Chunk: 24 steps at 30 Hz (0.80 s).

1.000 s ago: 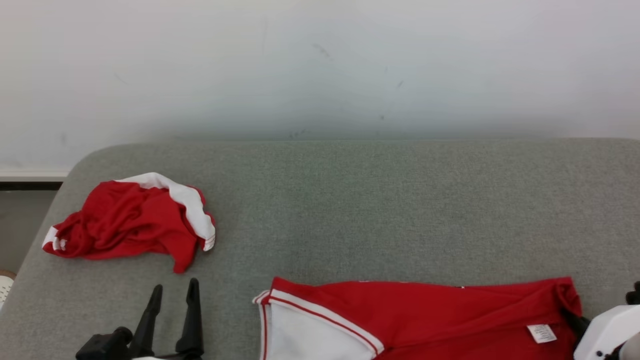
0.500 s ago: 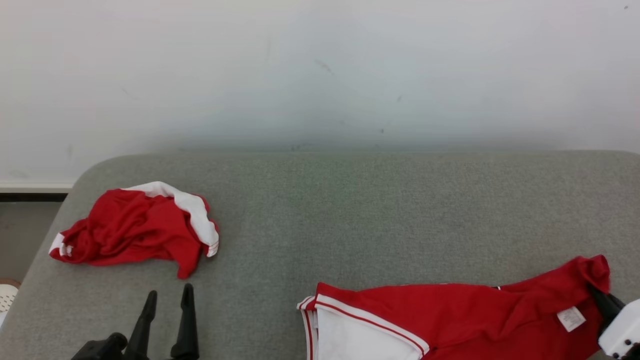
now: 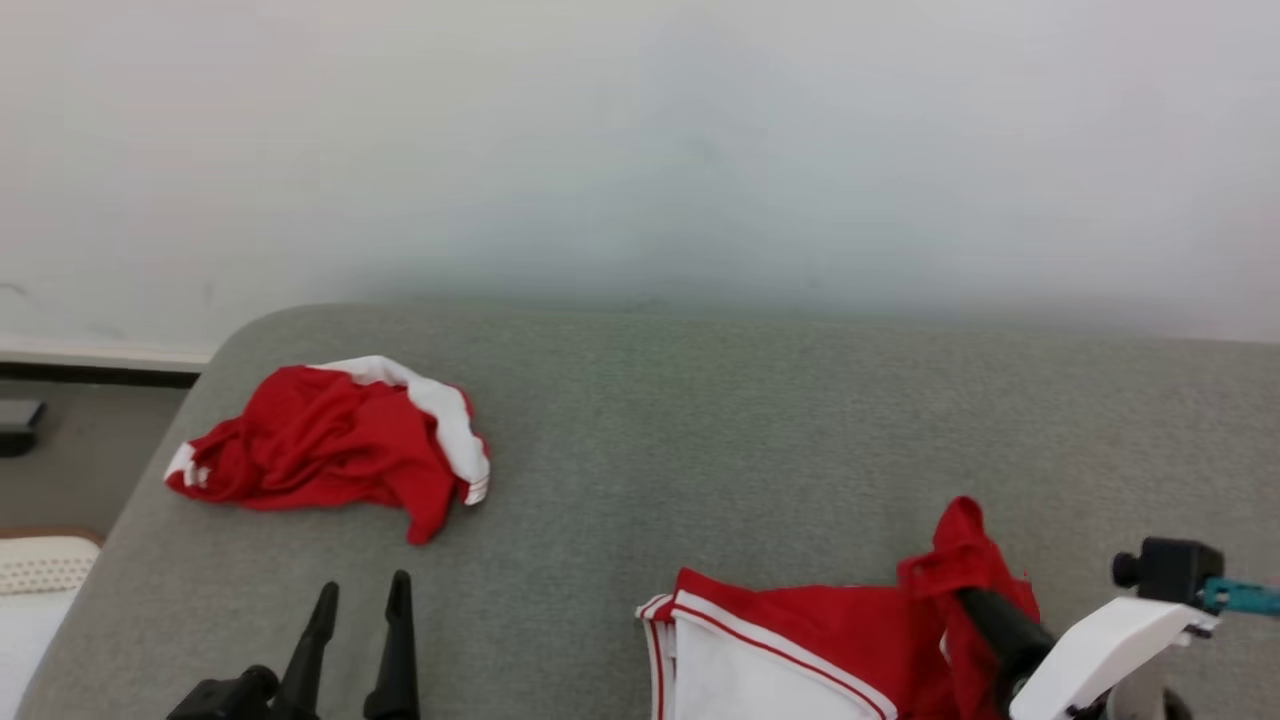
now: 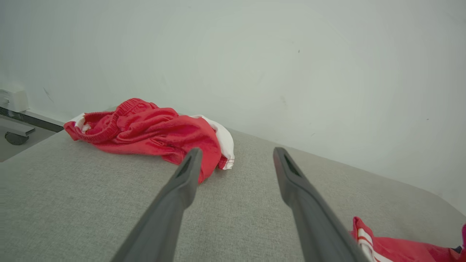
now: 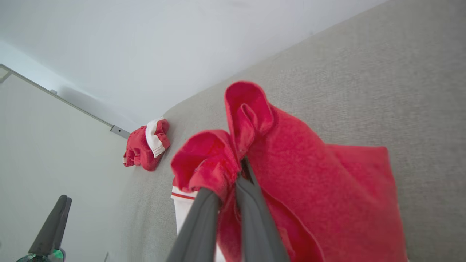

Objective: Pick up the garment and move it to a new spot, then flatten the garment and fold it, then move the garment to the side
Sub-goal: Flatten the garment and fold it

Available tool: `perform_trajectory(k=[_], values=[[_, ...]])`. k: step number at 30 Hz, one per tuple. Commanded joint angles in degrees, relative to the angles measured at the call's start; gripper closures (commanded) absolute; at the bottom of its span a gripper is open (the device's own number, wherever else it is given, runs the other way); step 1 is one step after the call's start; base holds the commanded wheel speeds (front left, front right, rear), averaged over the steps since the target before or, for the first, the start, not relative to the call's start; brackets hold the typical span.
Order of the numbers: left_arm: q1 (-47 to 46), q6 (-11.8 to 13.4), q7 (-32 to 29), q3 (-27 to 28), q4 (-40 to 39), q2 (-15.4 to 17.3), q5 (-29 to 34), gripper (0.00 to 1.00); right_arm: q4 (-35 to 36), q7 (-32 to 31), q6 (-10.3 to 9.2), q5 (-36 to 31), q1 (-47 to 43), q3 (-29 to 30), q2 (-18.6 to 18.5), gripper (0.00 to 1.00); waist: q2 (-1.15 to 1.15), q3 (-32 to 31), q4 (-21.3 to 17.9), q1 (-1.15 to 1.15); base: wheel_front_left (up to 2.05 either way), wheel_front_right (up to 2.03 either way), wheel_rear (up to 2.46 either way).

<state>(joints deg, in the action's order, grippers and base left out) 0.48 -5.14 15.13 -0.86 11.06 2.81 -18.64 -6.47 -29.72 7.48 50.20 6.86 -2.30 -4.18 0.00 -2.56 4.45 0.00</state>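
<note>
— What kind of place is this?
— A bare indoor room, maybe a test room; I cannot say more exactly. The white wall [image 3: 640,150] is plain, and a grey cloth-covered surface [image 3: 750,420] with a rounded corner stands against it.
— Is anything homely there?
— A crumpled red and white garment [image 3: 330,450] and a second red garment [image 3: 830,620] lie on it.

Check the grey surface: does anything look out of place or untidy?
Yes. A crumpled red garment lies heaped near the grey surface's left edge. The right gripper pinches a corner of the other garment, bunching it up.
</note>
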Motion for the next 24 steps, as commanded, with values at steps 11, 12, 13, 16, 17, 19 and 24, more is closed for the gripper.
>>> perform_trajectory(k=[11,12,13,16,17,19,24], values=[[-2.32,-0.78,-0.01,-1.77,1.5,0.19,1.39,0.0,-8.71,9.02,0.02,10.79,-1.12,-10.35,1.14,1.0,0.0,-0.65,9.46,0.0,0.0,0.0,0.0],[-2.48,-0.9,-0.01,-1.86,1.64,0.19,1.53,0.0,-9.75,9.54,0.02,11.95,-0.65,-11.48,1.17,1.0,0.0,-0.65,9.74,0.0,0.0,0.0,0.0],[-2.53,-0.91,-0.01,-1.88,1.74,0.19,1.58,0.0,-10.82,10.05,0.02,12.91,-0.15,-12.65,1.2,1.0,0.0,-0.68,9.9,0.0,0.0,0.0,0.0],[-2.47,-1.12,-0.01,-2.11,1.82,0.19,1.68,0.0,-13.62,11.88,0.02,15.44,1.41,-16.04,1.18,1.0,0.0,-0.66,10.29,0.0,0.0,0.0,0.0],[-2.52,-1.14,-0.01,-2.1,1.85,0.19,1.66,0.0,-14.33,12.54,0.02,16.44,1.88,-17.28,1.19,1.0,0.0,-0.62,10.35,0.0,0.0,0.0,0.0],[-2.58,-1.18,-0.01,-2.0,1.92,0.2,1.66,0.0,-15.8,13.53,0.02,18.45,2.83,-19.68,1.18,1.0,0.0,-0.51,10.34,0.0,0.0,0.0,0.0],[-3.01,-1.31,-0.01,-1.68,2.29,0.19,2.04,0.0,-21.15,17.23,0.02,23.04,6.45,-24.84,1.17,1.0,0.0,-0.03,9.89,0.0,0.0,0.0,0.0]])
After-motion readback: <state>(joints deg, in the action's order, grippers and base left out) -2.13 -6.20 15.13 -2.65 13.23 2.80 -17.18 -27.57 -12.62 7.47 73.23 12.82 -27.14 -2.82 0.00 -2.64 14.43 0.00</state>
